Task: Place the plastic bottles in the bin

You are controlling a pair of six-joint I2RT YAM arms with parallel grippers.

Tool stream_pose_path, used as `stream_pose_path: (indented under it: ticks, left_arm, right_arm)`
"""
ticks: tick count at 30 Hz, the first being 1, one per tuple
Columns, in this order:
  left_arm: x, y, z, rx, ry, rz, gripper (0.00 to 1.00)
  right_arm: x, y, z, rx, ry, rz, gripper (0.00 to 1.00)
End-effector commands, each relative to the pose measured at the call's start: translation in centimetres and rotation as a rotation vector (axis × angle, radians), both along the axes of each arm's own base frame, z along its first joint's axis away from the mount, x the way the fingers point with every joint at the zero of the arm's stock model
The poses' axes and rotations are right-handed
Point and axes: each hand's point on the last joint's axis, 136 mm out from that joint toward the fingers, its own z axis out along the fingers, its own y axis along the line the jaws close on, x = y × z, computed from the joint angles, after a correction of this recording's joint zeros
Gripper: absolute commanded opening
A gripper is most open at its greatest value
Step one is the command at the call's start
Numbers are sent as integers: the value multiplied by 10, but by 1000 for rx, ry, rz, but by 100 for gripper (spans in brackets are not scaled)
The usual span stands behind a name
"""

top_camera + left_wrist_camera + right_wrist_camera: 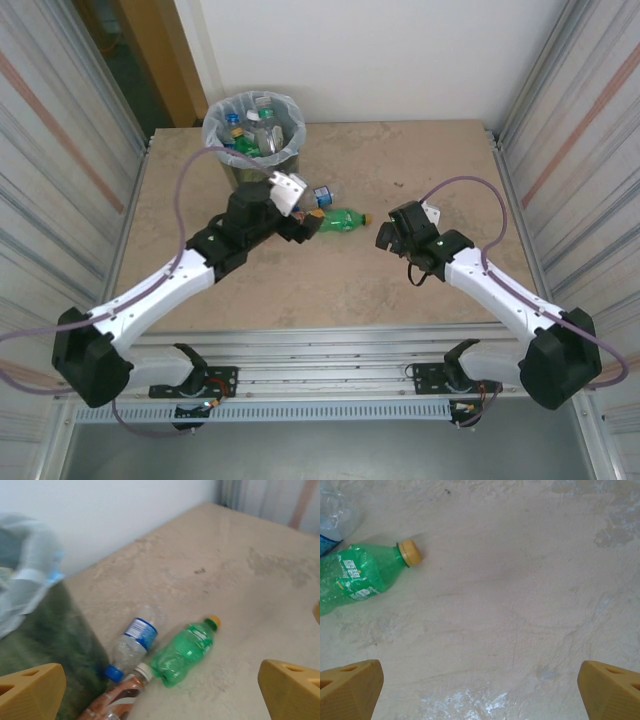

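Note:
The bin (255, 128), dark with a pale bag liner, stands at the table's far left and holds several plastic bottles (250, 125). Three bottles lie on the table beside it. One is a green bottle (342, 219) (185, 650) (355, 577) with a yellow cap. Another is a clear bottle (320, 195) (132, 642) with a blue label and cap. The third is a brown-orange bottle (115, 700) with a white cap. My left gripper (303, 224) (162, 690) hovers open just before these three, touching none. Right of the green bottle, my right gripper (392, 236) (480, 690) is open over bare table.
The bin's dark wall (45, 640) rises close on the left in the left wrist view. Metal frame walls flank the table (400, 160) on both sides. Bare tabletop stretches to the right and toward the near edge.

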Motion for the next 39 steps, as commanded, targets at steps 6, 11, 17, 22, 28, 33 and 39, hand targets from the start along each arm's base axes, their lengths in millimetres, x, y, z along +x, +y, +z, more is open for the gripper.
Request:
stream_pose_path:
  ticks: [6, 11, 17, 22, 28, 33, 39]
  left_arm:
    - [-3, -50, -12, 119, -11, -207, 99]
    - [1, -66, -28, 132, 31, -254, 99]
    - [4, -89, -54, 163, 127, -325, 99]
    - [7, -105, -73, 231, 199, -331, 99]
    - [19, -112, -101, 327, 286, -285, 99]
    - [30, -112, -122, 419, 378, -243, 98]
    - [47, -116, -138, 468, 403, -216, 98]
  right_arm:
    - [2, 0, 0, 29, 41, -27, 98]
    - [1, -4, -4, 23, 60, -37, 98]
    - [-2, -10, -8, 15, 85, -54, 98]
    - [-4, -18, -10, 7, 95, -72, 98]
    - [-10, -31, -11, 5, 98, -102, 98]
    - [-15, -40, -9, 5, 96, -123, 98]
    - [-20, -51, -5, 11, 79, -152, 98]
